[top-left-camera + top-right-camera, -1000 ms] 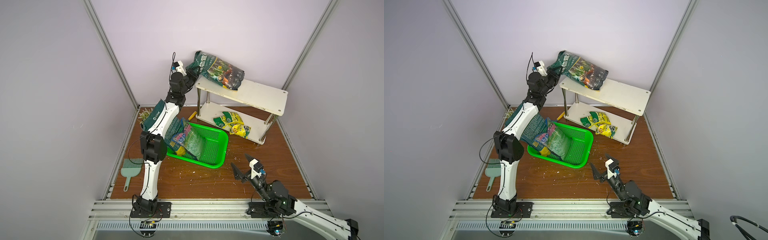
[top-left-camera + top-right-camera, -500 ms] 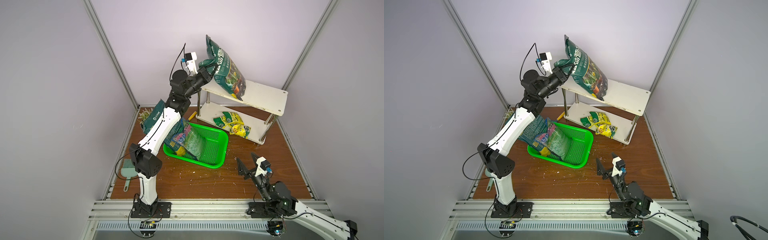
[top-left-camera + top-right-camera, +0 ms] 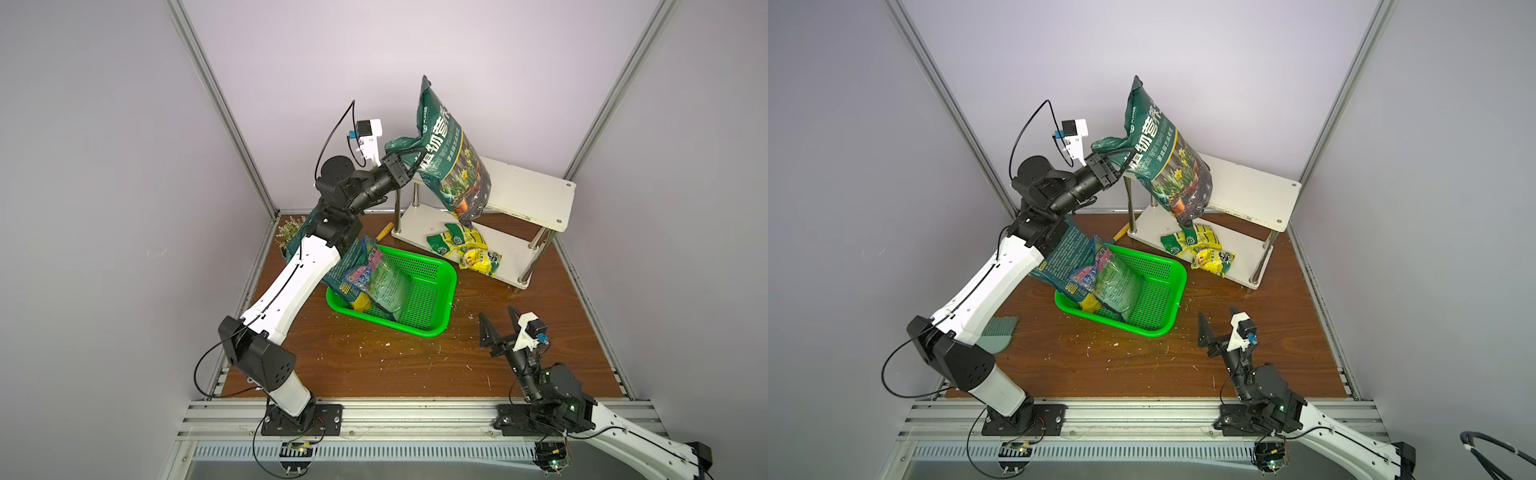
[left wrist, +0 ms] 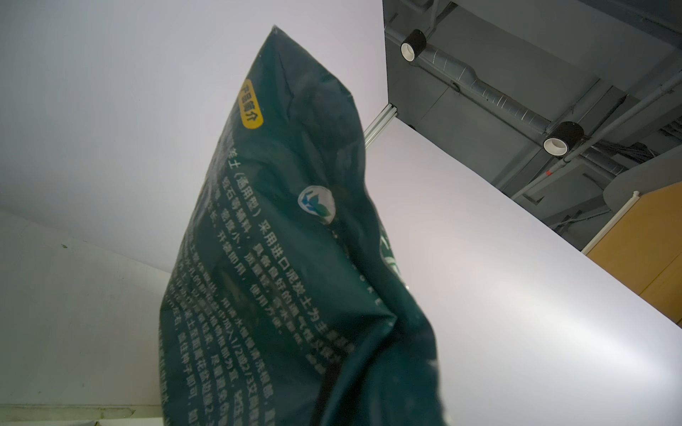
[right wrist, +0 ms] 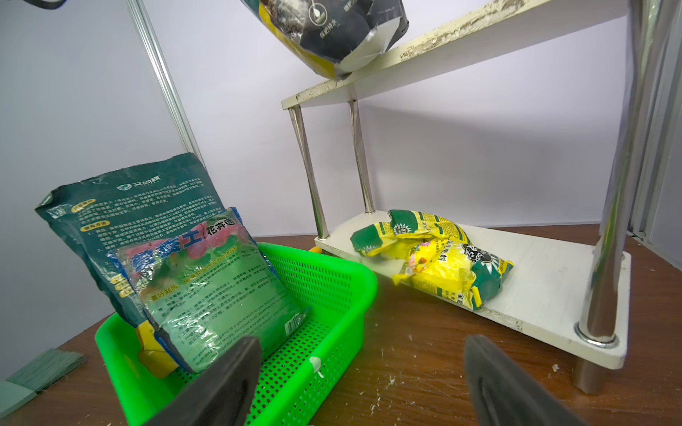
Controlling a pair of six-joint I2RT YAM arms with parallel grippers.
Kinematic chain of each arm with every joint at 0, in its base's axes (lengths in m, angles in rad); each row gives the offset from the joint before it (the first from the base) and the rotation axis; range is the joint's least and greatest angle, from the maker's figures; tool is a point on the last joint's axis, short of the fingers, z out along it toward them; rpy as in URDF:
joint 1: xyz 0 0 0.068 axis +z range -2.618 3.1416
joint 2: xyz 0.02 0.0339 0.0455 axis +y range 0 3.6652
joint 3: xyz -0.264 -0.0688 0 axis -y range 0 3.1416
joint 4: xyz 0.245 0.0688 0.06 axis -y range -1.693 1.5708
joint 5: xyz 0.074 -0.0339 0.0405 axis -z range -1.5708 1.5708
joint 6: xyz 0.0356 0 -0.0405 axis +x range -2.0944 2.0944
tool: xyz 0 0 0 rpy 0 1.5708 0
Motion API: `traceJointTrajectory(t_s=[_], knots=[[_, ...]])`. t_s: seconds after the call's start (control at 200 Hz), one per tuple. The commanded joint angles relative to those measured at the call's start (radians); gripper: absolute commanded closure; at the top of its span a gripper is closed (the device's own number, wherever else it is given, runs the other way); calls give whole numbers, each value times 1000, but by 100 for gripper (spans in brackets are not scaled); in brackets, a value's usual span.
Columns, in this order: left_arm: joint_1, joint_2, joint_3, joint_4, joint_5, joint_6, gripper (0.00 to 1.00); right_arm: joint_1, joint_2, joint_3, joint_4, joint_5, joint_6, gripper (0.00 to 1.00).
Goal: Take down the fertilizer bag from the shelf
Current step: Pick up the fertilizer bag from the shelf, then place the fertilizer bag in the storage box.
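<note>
Upper ctr of frame in both top views: left gripper (image 3: 410,158) pinched shut on a crumpled side fold of fertilizer bag (image 3: 451,162), near its upper end. Dark green, flower-pot print, hoisted steep w/ top edge up toward back wall. Btm corner down at front edge of top board of shelf (image 3: 530,193). From right wrist cam: that corner touching the board's front lip, rest of bag overhanging. Left wrist cam: filled by bag's back face w/ white text, fingers not visible there.

Lower right of frame: right gripper (image 3: 496,312) low over wooden floor (image 3: 374,357), jaws spread wide, nothing between them, aimed toward shelf.

Ctr of frame: green basket (image 3: 432,291) on floor, close beside shelf's lower board. Two packs leaning in its left end:
- clear greenish pack (image 3: 386,286) in front
- dark green pack (image 3: 347,270) behind, partly hidden by left arm

On lower board: yellow-green packets (image 3: 465,249), one poking past front edge.

Misc:
- small yellow item (image 3: 384,230) on floor by shelf's left leg, too small to ID
- pale green brush (image 3: 998,332) at left edge of floor, partly under left arm
- flower sprig (image 3: 289,226) in back-left corner
- white crumbs scattered over floor
</note>
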Motion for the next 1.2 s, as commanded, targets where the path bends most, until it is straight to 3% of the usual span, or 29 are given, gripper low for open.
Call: traceJointTrajectory(t_s=[0.0, 0.34, 0.495, 0.611, 0.946, 1.196], knots=[[-10, -108, -69, 127, 28, -5, 100, 0, -10, 4, 30, -36, 3, 7], [-10, -189, -228, 213, 56, -53, 100, 0, -10, 7, 17, -3, 13, 4], [-10, -238, -302, 186, 22, -6, 100, 0, -10, 6, 19, -3, 13, 4], [-10, -273, -367, 292, 50, -78, 100, 0, -10, 4, 19, -2, 14, 4], [-10, -378, -364, 166, 23, -4, 100, -1, -10, 6, 13, 2, 18, 4], [-10, -305, -372, 191, 64, -28, 100, -1, -10, 9, 5, 5, 24, 4]])
